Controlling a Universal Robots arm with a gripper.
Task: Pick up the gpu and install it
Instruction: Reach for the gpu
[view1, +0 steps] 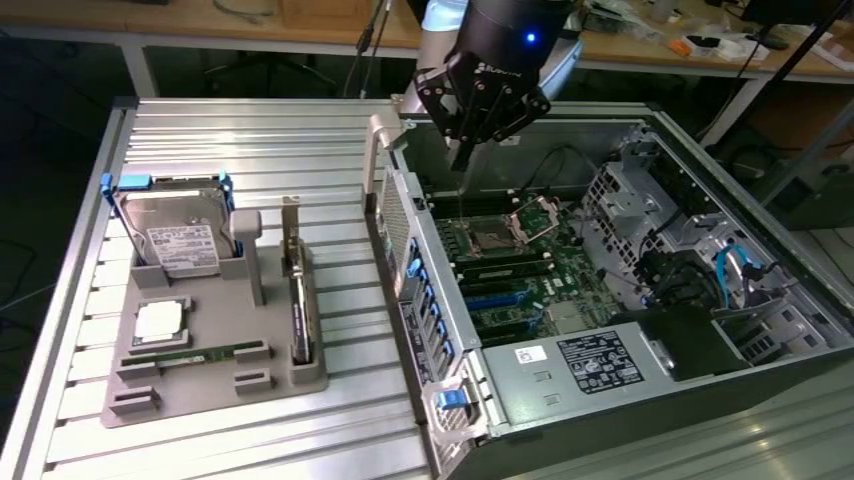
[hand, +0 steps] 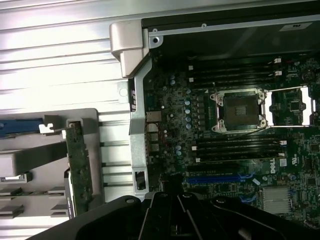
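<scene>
Slatted aluminium table (view1: 240, 130) carries an open PC case (view1: 400, 200) along its edge at the exterior view's right, with the motherboard (view1: 534, 280) exposed. A grey parts tray (view1: 200, 390) sits toward the table's edge at the exterior view's left. The gripper (view1: 461, 160) hangs over the case's far end, fingers pinched together on nothing. The gpu (view1: 299, 300) stands on edge in the tray's slot nearest the case, well apart from the gripper.

Worktop (view1: 227, 130): I see ribbed silver metal slats, brightly lit | far side: pale wooden desk (view1: 294, 22) on white legs, clutter toward the exterior view's right | floor (view1: 47, 130): dark, shadowed, beyond the worktop's edge at the exterior view's left
</scene>
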